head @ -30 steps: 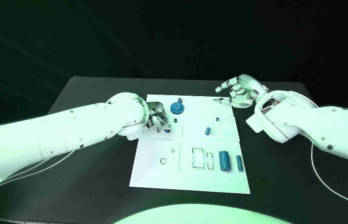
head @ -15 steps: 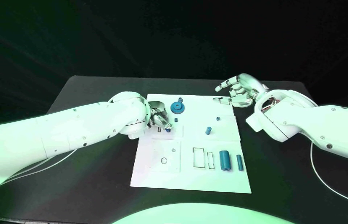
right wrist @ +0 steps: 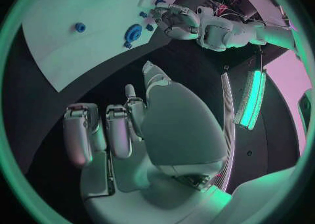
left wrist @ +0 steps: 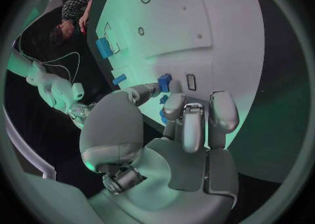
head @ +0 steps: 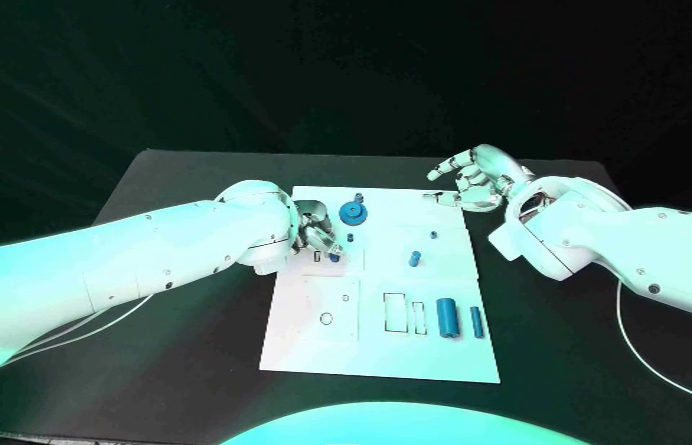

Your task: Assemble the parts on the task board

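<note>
The white task board [head: 325, 340] lies in the middle of the table. My left hand [head: 317, 235] hovers low over its far left part and pinches a small blue part [left wrist: 164, 83] between thumb and fingers, right beside a small rectangular slot [left wrist: 191, 82]. A blue gear [head: 353, 213] stands just beyond that hand. A short blue peg [head: 414, 260] stands mid-board, and two blue cylinders [head: 447, 318] lie at the right edge. My right hand [head: 469, 180] hangs over the board's far right corner, fingers apart, holding nothing.
The board also has a round hole [head: 326, 318] and long rectangular slots [head: 394, 312] in its near half. In the right wrist view, the gear [right wrist: 134, 32] and my left hand [right wrist: 174, 17] sit close together. Black table [head: 173, 365] surrounds the board.
My left hand has shifted slightly, so the small slot by its fingertips now shows. The right hand has stayed put.
</note>
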`<state>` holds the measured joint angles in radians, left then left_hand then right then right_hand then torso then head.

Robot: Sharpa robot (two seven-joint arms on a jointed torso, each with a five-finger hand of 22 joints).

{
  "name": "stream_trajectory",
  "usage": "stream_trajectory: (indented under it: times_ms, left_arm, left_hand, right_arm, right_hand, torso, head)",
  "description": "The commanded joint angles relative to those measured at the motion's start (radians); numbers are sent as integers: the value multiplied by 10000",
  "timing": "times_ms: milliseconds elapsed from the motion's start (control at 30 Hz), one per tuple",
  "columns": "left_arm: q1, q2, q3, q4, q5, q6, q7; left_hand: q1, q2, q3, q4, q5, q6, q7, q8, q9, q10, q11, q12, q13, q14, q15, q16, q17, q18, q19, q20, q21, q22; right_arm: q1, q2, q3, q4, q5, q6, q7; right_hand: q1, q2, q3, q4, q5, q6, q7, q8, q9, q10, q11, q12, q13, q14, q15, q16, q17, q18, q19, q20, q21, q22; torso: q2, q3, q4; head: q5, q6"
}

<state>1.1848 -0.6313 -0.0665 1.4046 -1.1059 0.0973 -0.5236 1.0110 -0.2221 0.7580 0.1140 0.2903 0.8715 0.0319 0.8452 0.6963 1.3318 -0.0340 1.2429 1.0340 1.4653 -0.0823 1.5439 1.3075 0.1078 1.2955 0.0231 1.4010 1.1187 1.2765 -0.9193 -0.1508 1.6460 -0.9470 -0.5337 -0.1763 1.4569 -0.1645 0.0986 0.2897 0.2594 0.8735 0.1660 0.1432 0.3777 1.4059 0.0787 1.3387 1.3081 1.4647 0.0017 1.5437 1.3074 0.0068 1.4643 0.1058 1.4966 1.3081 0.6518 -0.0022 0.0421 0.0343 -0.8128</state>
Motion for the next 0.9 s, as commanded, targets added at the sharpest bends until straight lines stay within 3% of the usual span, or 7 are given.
stream_trajectory:
  times_ms: [33, 233, 633, 900]
  left_arm:
    - [-40, 16, -38, 16, 92, 321, 74]
    - [-40, 8, -37, -30, 59, 282, 76]
    - [-41, 1, -34, -99, 43, 161, 82]
    - [-44, -110, 19, 15, 68, -7, 84]
  left_hand:
    - [-158, -23, -633, 290, -52, 167, -49, -102, -8, 3, -54, 41, 22, 911, -93, 59, 2103, -162, 53, 0, -21, -14]
    - [-284, -34, -1826, 948, -75, 253, -20, -228, 20, -12, -31, 40, 59, 909, -76, 54, 2097, -161, 70, 9, -49, -18]
    - [-233, -7, -2753, 1617, -97, 296, -9, -320, 64, -13, -20, 37, 85, 914, -66, 61, 2117, -162, 86, 15, -63, -8]
    - [-290, 23, -3072, 1778, -213, 308, -3, -350, 83, -1, -14, 52, 117, 913, -63, 59, 2113, -162, 88, 19, -67, -6]
  right_arm:
    - [-7, 3, 2, 0, -16, 78, 142]
    - [-8, 2, 2, -5, -4, 71, 158]
    - [-9, 3, 2, -13, 8, 71, 172]
    - [-10, -11, 2, -13, 10, 61, 184]
  right_hand:
    - [-59, -18, 69, -12, 54, 64, -20, 60, -15, -41, -8, -14, 495, 858, 31, -43, 1764, 150, 601, 41, -68, 2131]
    - [-67, -21, 68, -10, 54, 62, -20, 61, -16, -54, -8, -31, 479, 853, 31, -51, 1742, 157, 585, 41, -96, 2114]
    - [-97, -26, 64, -1, 53, 55, -18, 62, -22, -86, -7, -74, 440, 838, 31, -74, 1680, 177, 542, 41, -171, 2069]
    - [-130, -25, 61, 7, 53, 48, -16, 63, -27, -95, -6, -84, 431, 835, 32, -79, 1670, 180, 534, 41, -185, 2061]
  torso:
    - [-5, 2, -3]
    - [0, 2, -3]
    - [-1, 5, -7]
    - [5, 4, -11]
  head:
    - [-4, 14]
    - [-3, 24]
    - [-15, 59]
    - [-21, 92]
